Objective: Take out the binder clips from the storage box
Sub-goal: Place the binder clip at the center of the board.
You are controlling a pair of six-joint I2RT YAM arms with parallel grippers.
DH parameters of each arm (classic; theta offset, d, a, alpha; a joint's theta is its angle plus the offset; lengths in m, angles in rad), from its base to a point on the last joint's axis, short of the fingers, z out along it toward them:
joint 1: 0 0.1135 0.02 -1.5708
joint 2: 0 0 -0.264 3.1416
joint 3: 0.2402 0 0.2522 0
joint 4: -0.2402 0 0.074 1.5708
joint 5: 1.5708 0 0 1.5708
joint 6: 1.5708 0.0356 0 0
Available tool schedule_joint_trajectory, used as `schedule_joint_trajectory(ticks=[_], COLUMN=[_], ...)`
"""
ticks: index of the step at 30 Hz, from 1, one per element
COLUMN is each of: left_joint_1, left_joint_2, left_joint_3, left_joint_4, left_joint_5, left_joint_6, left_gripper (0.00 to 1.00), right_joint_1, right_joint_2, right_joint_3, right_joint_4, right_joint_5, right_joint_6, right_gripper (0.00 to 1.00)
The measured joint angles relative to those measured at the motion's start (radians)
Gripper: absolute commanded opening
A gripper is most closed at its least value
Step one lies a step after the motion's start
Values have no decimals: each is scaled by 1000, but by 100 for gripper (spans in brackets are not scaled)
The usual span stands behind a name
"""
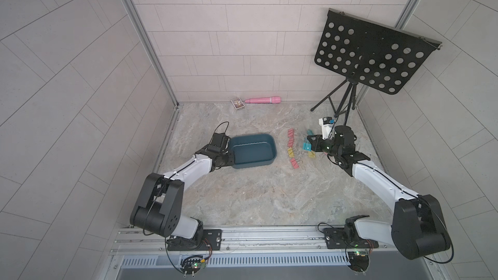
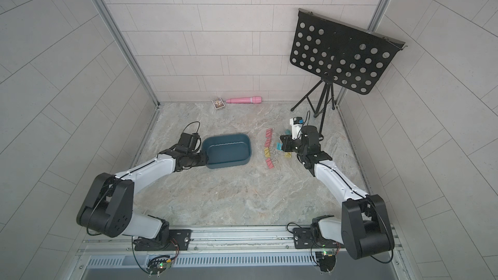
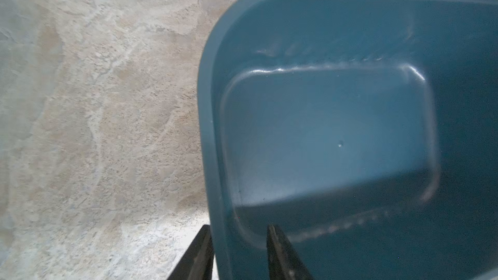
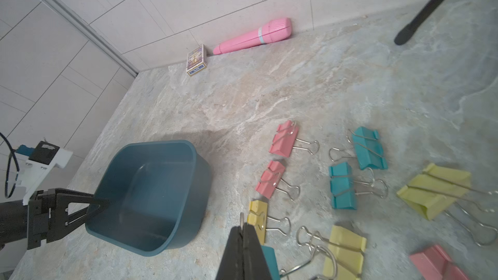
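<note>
The storage box (image 1: 252, 154) sits empty on the marbled table (image 1: 256, 197). Its short end wall is caught by the left gripper (image 3: 238, 228), one finger inside and one outside, closed to a narrow pinch on the plastic. A thin moulded tub like this is probably light, slightly flexible and slick-skinned. The rolled rim looks like its stiffest part, so a pinch over the rim seems the sound hold, though gripped at one end it may tip or swivel if raised.

The binder clips (image 4: 342, 185) all lie out on the table, none in the box. They are spread in loose rows just ahead of and beside the right gripper (image 4: 243, 227), between it and the box. That gripper's jaws are pressed fully together. A sliver of silver wire shows at their tips and a teal clip (image 4: 269, 258) lies right beneath the fingers, so it appears to hold that clip by a loop handle, low over the table.

Each clip is likely light, rigid sprung steel with smooth painted flanks. The wire loops are thin and pivot freely, so a clip taken by a loop will probably dangle. Gripping across the folded body should be steadier.
</note>
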Motion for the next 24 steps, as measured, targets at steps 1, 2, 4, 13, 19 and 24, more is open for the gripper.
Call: schedule_joint_trajectory(ticks=[1, 2, 4, 13, 19, 24], left_joint_1=[0, 0, 0, 0, 0, 0], left_joint_2=[0, 0, 0, 0, 0, 0], left_joint_3=[0, 0, 0, 0, 0, 0], left_joint_4=[0, 0, 0, 0, 0, 0], left_joint_5=[0, 0, 0, 0, 0, 0], left_joint_6=[0, 0, 0, 0, 0, 0], left_gripper=[41, 41, 41, 41, 41, 41], right_joint_1=[-7, -14, -24, -46, -57, -63], right_joint_2=[-7, -16, -31, -52, -38, 25], right_joint_3=[-10, -22, -46, -167, -219, -249], right_joint_4=[1, 2, 11, 47, 125, 193], right_joint_5=[0, 0, 1, 2, 1, -5], right_joint_6=[4, 9, 14, 55, 90, 114], right_gripper=[0, 0, 0, 0, 0, 0])
